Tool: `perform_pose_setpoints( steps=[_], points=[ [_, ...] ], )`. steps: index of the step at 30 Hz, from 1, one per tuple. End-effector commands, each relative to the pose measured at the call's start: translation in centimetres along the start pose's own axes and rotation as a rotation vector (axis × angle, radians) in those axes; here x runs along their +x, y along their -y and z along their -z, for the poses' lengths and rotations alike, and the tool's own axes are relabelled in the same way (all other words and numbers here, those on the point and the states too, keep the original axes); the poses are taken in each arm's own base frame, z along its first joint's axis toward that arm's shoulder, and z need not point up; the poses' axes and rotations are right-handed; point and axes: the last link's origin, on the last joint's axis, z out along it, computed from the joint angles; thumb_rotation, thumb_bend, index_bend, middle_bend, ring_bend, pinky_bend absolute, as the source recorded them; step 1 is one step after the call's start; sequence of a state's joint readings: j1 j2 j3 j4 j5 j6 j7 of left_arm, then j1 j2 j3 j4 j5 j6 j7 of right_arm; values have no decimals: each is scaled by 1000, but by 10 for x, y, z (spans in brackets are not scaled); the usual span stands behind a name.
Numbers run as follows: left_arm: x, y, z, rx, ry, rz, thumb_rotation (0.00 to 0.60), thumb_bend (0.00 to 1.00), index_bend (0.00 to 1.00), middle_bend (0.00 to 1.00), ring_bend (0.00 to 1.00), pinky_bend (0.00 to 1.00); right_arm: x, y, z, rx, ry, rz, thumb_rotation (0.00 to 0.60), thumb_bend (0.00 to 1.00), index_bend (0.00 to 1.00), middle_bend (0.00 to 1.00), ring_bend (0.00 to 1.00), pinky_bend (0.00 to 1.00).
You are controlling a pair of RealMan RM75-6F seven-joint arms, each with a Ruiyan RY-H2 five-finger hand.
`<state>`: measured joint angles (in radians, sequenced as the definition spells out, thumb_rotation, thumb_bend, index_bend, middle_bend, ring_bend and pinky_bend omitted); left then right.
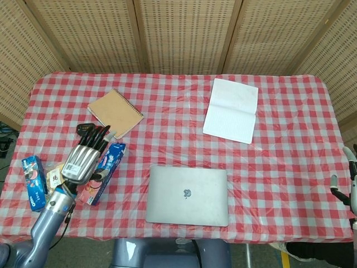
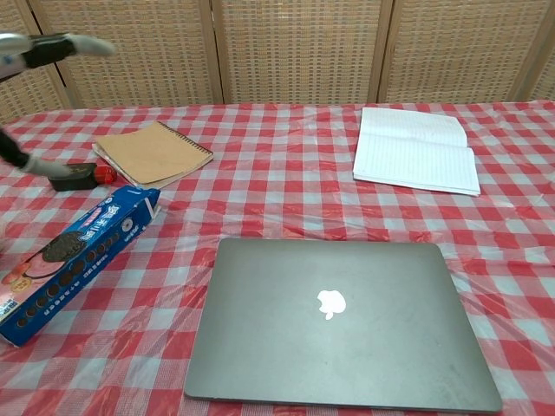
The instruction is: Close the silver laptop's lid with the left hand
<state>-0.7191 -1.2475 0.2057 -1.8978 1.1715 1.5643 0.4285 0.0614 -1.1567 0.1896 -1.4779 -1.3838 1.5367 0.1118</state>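
While the silver laptop (image 1: 187, 195) lies shut, I see my left hand (image 1: 85, 158) spread empty left of it; my right hand (image 1: 351, 187) seems empty, hard to tell.

My left hand (image 1: 83, 159): silver metal back plate w/ dark fingers, light pale tips showing in chest view. Wrist has a blue ring, then a grey-blue rounded forearm shell running down to the frame edge, w/ a thin black cable alongside it. My right hand (image 1: 348, 187) only peeks in at the right edge: dark fingers w/ whitish tips, details too small to read. Base below me is a grey-blue moulded housing at bottom centre.
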Motion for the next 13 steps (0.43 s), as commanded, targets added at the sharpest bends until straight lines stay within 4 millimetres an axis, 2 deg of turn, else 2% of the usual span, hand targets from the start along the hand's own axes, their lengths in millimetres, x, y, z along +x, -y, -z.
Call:
perform_pose_setpoints(
  steps=[1, 5, 7, 13],
  points=[
    [-10, 33, 42, 92, 7, -78, 600, 133, 0, 0, 0, 0, 0, 4, 1, 18, -4, 16, 600, 678, 0, 0, 0, 0],
    [-16, 52, 68, 159, 22, -93, 600, 133, 0, 0, 0, 0, -3, 7, 2, 40, 0, 33, 600, 670, 0, 0, 0, 0],
    [-18, 65, 88, 209, 22, -67, 600, 133, 0, 0, 0, 0, -10, 11, 4, 62, 22, 47, 600, 666, 0, 0, 0, 0],
    [-22, 85, 114, 264, 10, -59, 600, 133, 0, 0, 0, 0, -20, 19, 10, 102, 66, 74, 600, 654, 0, 0, 0, 0]
  ],
)
